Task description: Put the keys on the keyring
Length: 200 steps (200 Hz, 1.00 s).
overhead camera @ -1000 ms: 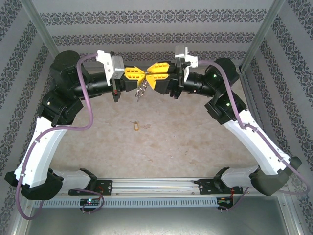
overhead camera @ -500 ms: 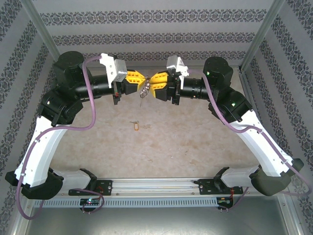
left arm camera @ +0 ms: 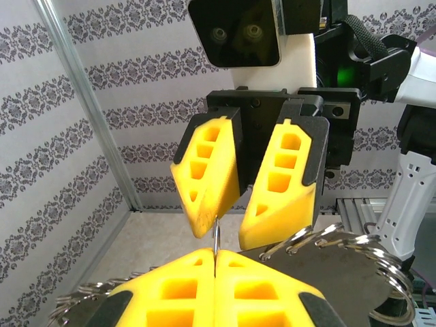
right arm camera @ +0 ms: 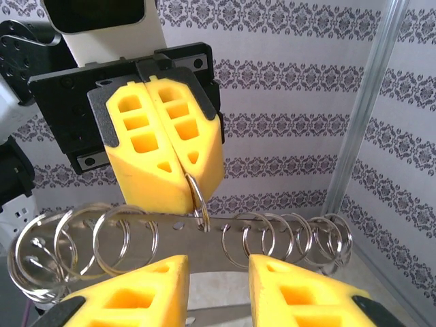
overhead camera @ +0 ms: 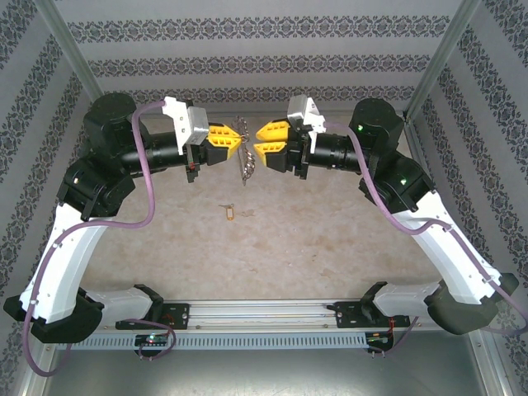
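Right wrist view: nearest, the right gripper (right arm camera: pixel 216 267) faces the left gripper (right arm camera: pixel 184 189) with its jaws part open and nothing between them. Just short of the left gripper the keys (right arm camera: pixel 163 219) hang as a strip of silvery metal strung with small wire loops, and the keyring (right arm camera: pixel 197 197) runs from them into the left gripper's tips, which are pinched tight on that thin wire. To do the step well, I judge the right gripper should close squarely on the bunch close under the left gripper, so the wire cannot twist out of the pinch.
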Each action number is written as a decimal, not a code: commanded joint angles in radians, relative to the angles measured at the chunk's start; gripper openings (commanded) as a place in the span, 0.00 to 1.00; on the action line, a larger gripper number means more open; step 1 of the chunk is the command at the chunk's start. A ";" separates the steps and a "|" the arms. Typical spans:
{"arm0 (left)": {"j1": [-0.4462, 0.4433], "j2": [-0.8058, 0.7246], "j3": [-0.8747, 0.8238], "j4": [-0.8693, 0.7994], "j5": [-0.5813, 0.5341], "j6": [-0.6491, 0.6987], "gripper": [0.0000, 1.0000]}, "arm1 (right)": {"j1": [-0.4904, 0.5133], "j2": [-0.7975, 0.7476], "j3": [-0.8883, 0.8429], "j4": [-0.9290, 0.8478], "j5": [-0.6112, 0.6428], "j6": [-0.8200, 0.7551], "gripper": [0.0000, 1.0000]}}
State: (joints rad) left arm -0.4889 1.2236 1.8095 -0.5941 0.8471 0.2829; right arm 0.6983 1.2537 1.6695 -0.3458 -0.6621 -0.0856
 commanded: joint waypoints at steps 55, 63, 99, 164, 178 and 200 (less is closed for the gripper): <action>0.010 -0.016 0.010 -0.030 0.045 -0.001 0.00 | 0.046 0.020 0.059 -0.002 0.007 -0.029 0.31; 0.010 -0.013 0.012 -0.032 0.047 -0.001 0.00 | 0.049 0.024 0.062 -0.005 0.008 -0.030 0.31; 0.009 -0.014 0.016 -0.044 0.056 -0.001 0.00 | 0.066 0.034 0.069 -0.011 0.032 -0.045 0.30; 0.009 -0.010 0.016 -0.060 0.050 0.011 0.00 | 0.070 0.051 0.097 -0.035 0.065 -0.083 0.11; 0.009 -0.007 0.017 -0.055 0.048 0.009 0.00 | 0.073 0.056 0.100 -0.042 0.067 -0.090 0.07; 0.010 -0.005 0.018 -0.036 0.047 -0.004 0.00 | 0.073 0.062 0.105 -0.056 0.064 -0.108 0.00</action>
State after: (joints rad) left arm -0.4877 1.2236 1.8095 -0.6449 0.8669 0.2840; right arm 0.7620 1.2991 1.7405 -0.3965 -0.6155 -0.1650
